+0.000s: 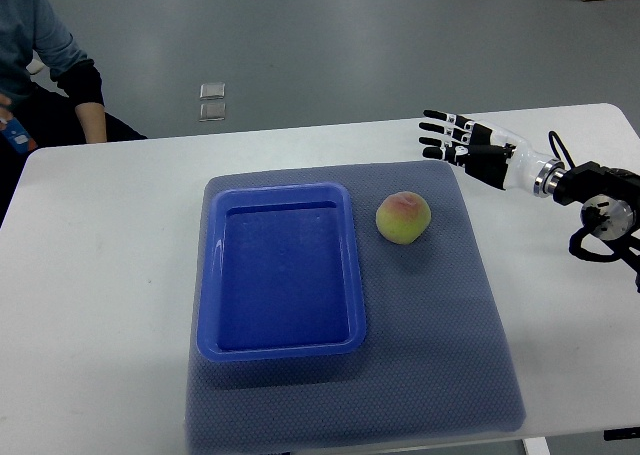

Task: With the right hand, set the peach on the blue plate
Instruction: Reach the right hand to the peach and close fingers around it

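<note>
A yellow-green peach (403,217) with a pink blush lies on the grey-blue mat (440,325), just right of the blue plate (212,305). The plate is a rectangular tray with nothing in it. My right hand (452,140) hovers over the mat's far right corner, above and to the right of the peach, apart from it. Its fingers are spread and straight and point left, holding nothing. The left arm does not show.
The mat lies on a white table (100,275). A person in dark clothes (55,65) sits at the far left corner. Two small square plates (211,102) lie on the grey floor beyond the table's far edge.
</note>
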You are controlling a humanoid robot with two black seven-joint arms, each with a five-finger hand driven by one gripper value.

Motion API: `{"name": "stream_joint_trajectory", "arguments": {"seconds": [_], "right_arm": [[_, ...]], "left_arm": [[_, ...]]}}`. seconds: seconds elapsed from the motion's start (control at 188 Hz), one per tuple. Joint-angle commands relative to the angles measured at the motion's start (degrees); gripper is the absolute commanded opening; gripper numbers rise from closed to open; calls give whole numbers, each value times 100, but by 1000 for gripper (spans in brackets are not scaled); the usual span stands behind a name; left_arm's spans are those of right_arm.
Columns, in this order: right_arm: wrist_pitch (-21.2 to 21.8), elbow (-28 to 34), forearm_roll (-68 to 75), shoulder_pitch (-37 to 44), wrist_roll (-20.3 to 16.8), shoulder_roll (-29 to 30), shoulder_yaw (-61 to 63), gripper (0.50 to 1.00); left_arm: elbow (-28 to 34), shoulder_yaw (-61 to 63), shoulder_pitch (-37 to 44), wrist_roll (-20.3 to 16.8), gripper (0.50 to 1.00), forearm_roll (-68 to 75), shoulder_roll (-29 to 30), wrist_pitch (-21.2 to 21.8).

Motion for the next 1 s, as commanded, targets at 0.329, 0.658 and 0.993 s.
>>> {"name": "stream_joint_trajectory", "arguments": {"seconds": [0.329,0.658,0.993], "right_arm": [[-89,220,-2172,227,741,-73,-8,938],[-388,809,-6223,456,1506,-74,-43,936],[-1267,686,-7120,447,1523,14,-649,934]], "left_arm": [[20,-18,80,0,1000,-9,0,0],[3,-9,80,0,1000,-1,0,0],[-6,-9,88,0,1000,-1,0,0]]}}
